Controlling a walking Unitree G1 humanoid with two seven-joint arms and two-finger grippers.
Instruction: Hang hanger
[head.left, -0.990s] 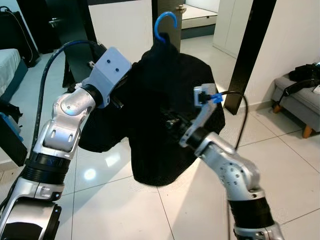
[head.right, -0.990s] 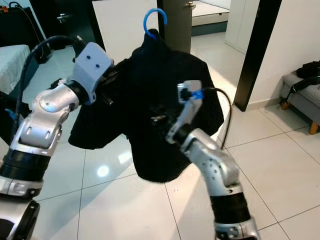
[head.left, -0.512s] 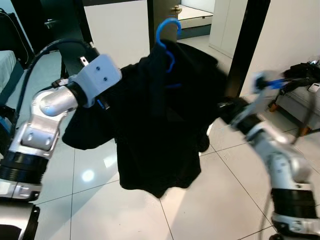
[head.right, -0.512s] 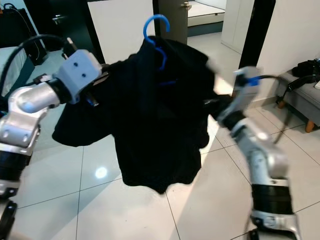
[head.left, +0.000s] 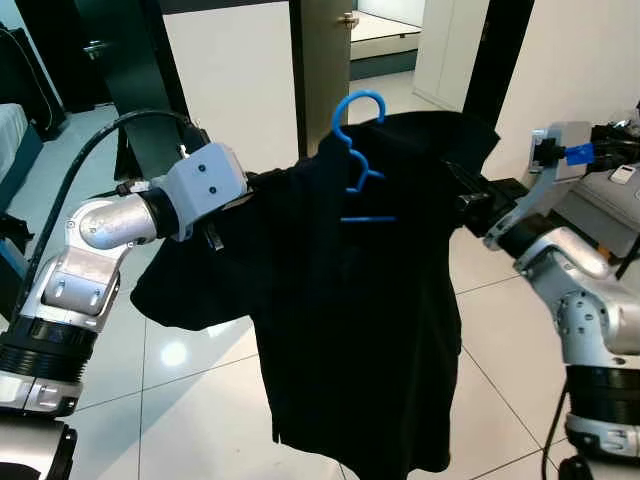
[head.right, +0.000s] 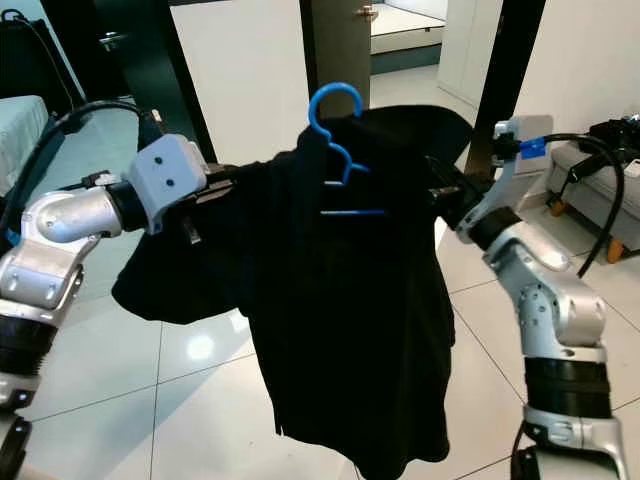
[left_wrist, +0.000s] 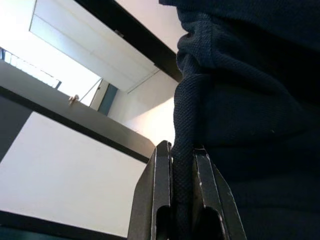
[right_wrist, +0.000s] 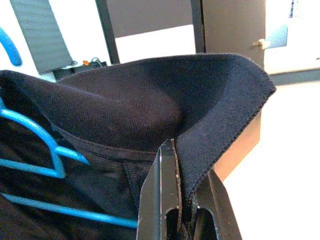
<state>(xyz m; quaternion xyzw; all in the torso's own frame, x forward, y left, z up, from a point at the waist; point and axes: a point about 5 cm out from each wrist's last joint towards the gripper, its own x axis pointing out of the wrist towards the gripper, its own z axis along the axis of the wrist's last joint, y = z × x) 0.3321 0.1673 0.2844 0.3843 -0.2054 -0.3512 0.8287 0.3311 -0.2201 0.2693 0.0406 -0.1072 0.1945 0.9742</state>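
Black shirt (head.left: 350, 300) held up in the air between both arms, spread wide above the white tiled floor (head.left: 190, 400), hem hanging low toward the near side. Blue hanger (head.left: 357, 150) sitting in the neck opening, hook standing up above the collar, its lower bars showing against the dark cloth. Left gripper (left_wrist: 181, 165) at the left shoulder of the shirt, fingers (left_wrist: 161, 190) nearly together with a ridge of knit fabric pinched between them. Right gripper (right_wrist: 185, 185) at the right side of the collar, fingers narrow and clamped on the folded edge of the cloth, blue hanger bars just beside. Left sleeve drooping below the left arm. Beyond the shirt, a dark door frame (head.left: 500, 60) and an open doorway on the far side; a grey sofa (head.right: 600, 190) at the far right.
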